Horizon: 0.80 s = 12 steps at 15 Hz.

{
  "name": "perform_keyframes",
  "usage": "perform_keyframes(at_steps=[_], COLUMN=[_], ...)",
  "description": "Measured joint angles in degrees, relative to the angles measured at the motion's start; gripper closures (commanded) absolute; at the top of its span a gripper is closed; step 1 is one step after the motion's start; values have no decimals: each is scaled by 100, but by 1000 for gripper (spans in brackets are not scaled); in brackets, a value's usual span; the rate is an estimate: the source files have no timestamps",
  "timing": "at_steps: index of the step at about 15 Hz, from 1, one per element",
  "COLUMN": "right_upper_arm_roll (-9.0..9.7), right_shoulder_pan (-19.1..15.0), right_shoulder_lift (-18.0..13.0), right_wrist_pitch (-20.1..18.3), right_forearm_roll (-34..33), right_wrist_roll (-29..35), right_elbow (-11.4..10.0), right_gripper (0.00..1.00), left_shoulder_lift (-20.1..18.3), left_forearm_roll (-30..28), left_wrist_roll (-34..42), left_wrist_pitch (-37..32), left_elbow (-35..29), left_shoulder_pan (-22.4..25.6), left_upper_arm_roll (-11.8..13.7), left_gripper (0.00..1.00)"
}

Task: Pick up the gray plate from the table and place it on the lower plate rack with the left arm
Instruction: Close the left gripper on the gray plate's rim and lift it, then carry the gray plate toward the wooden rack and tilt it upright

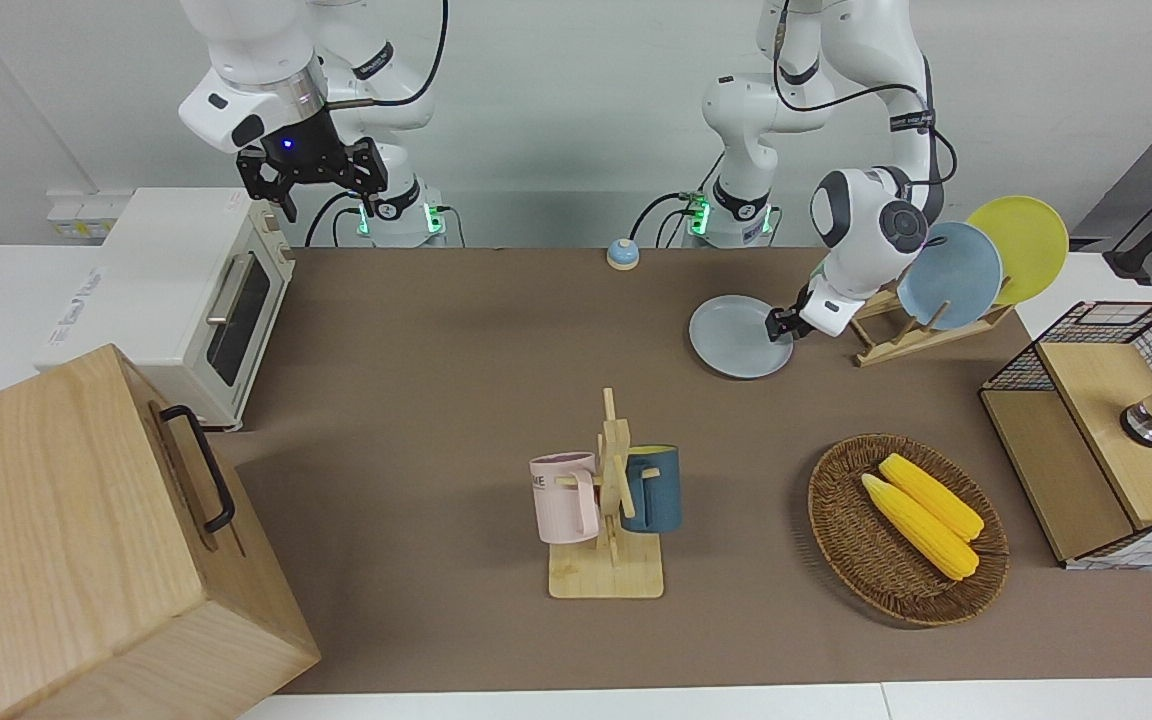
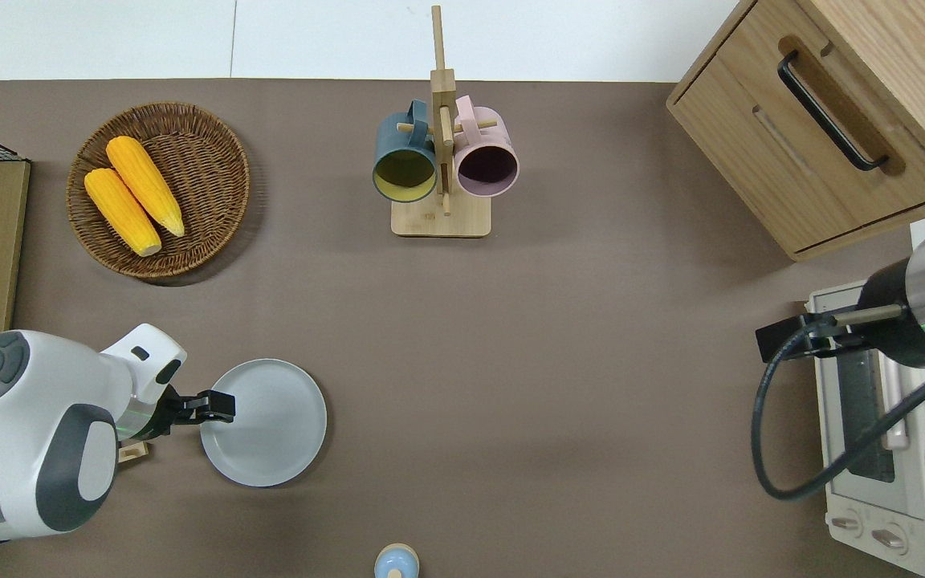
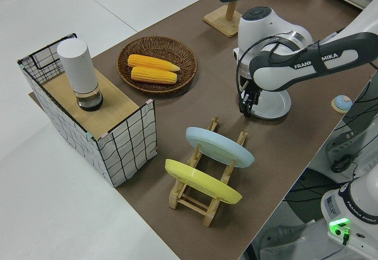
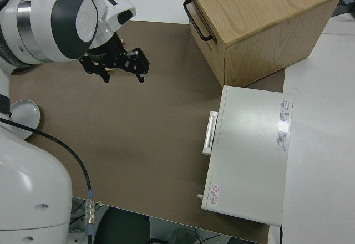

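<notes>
Lying flat on the brown surface (image 2: 511, 337), the gray plate (image 2: 270, 425) sits beside the lower plate rack (image 1: 896, 335), toward the right arm's end of it. The left pincer (image 2: 222, 405) is low at the plate's rim nearest the rack; how far it's spread I cannot tell. The right arm is parked.

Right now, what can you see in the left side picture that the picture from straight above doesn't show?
Only the left side view shows the round yellow plate and the sky-blue plate standing in the light-wood plate rack. Only the overhead view shows the wooden cabinet with a black handle. Both show the pale gray plate flat on the table, the left tool at its rim, and the wicker basket of corn.
</notes>
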Motion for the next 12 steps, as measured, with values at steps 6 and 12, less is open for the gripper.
perform_keyframes(at_steps=[6, 12], right_upper_arm_roll=[0, 0], right_shoulder_pan=[0, 0], right_shoulder_lift=[0, 0], right_wrist_pitch=[0, 0], right_forearm_roll=[0, 0], right_wrist_roll=[0, 0], right_elbow=[0, 0], right_gripper=[11, 11], left_shoulder_lift=[82, -22], left_forearm_roll=[-12, -30], left_wrist_roll=[-9, -64], left_wrist_pitch=[88, -303], left_elbow=[15, 291], left_shoulder_pan=[86, 81], left_upper_arm_roll=[4, -9], left_gripper=[1000, 1000])
